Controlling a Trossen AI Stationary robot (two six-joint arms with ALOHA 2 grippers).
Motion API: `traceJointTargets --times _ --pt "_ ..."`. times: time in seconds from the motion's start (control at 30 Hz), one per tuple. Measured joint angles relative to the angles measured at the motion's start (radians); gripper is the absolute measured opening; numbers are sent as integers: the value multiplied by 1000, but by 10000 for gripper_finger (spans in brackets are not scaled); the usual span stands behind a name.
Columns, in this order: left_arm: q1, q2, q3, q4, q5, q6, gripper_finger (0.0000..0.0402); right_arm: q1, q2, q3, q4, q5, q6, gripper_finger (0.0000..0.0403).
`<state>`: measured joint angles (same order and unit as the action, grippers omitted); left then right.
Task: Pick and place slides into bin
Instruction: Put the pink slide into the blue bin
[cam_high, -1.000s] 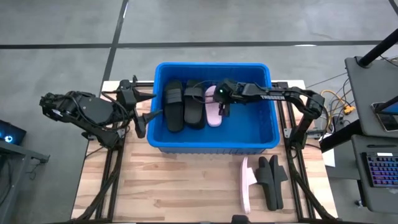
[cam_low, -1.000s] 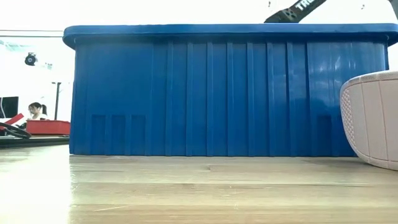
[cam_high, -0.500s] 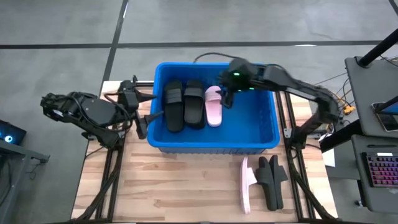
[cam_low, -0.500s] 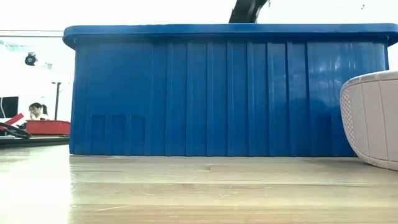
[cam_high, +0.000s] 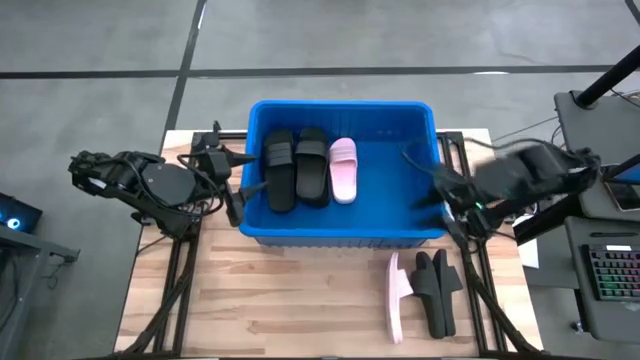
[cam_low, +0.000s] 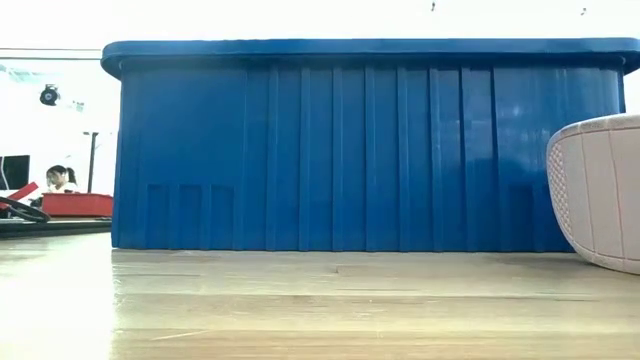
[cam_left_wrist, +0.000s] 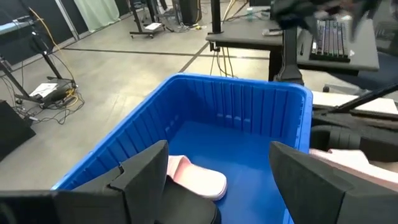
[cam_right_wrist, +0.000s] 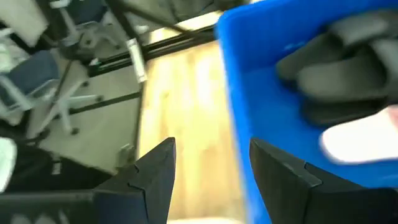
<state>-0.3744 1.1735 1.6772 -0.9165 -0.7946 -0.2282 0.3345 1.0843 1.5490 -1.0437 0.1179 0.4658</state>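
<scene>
Right claw (cam_high: 447, 200), fingers spread and empty, hovers at the bin's (cam_high: 340, 233) right wall, well apart from the pink slide (cam_high: 343, 170) inside.

Two dark, matte robot arms with two-finger grippers

The left arm (cam_high: 140, 185) is black, built of chunky rounded joint housings with thin black cables looping along it; its left gripper (cam_left_wrist: 217, 180) ends in two broad, flat, dark grey fingers (cam_left_wrist: 146, 174) with angular edges. The right arm (cam_high: 520, 180) is equally dark and blurred; its right gripper (cam_right_wrist: 208, 174) shows two similar wedge-shaped fingers (cam_right_wrist: 152, 177).
</scene>
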Motion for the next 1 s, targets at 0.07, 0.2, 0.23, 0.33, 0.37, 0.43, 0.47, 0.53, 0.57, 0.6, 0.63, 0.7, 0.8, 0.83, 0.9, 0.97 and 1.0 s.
traceJointTargets --times 0.07,0.2,0.23,0.33,0.37,0.43,0.47,0.53,0.57,0.6,0.63,0.7,0.8,0.83,0.9,0.97,1.0 --pt "0 3 0 14 -12 0 262 142 -32 -42 -1 101 79 194" --pt "0 16 0 63 -35 -2 262 398 -54 -115 -3 294 177 194" --pt "0 18 0 74 -41 -2 262 449 -52 -130 -5 328 194 194" --pt "0 38 1 121 -68 -2 262 571 -36 -171 -26 393 259 194" --pt "0 44 0 124 -80 -2 262 602 -25 -182 -44 404 292 194" --pt "0 62 1 149 -88 -3 262 650 2 -203 -81 409 360 194" --pt "0 68 2 151 -92 -3 262 666 18 -213 -100 408 393 194" --pt "0 88 2 160 -98 -4 262 695 53 -237 -125 410 446 194" --pt "0 96 2 164 -100 -4 262 707 72 -247 -130 410 463 194" --pt "0 105 2 163 -101 -4 262 716 95 -257 -135 410 476 194" --pt "0 116 2 165 -102 -4 262 722 116 -264 -136 410 483 194" --pt "0 135 2 177 -102 -4 262 727 162 -270 -134 408 495 194" --pt "0 157 2 191 -102 -4 262 730 232 -270 -133 407 504 194" --pt "0 163 2 197 -103 -4 262 730 256 -269 -135 407 504 194" --pt "0 170 2 199 -103 -4 262 730 300 -266 -130 407 507 194" --pt "0 175 2 200 -103 -4 262 730 342 -265 -130 406 541 194" --pt "0 174 2 200 -103 -4 262 730 362 -265 -129 406 562 194"
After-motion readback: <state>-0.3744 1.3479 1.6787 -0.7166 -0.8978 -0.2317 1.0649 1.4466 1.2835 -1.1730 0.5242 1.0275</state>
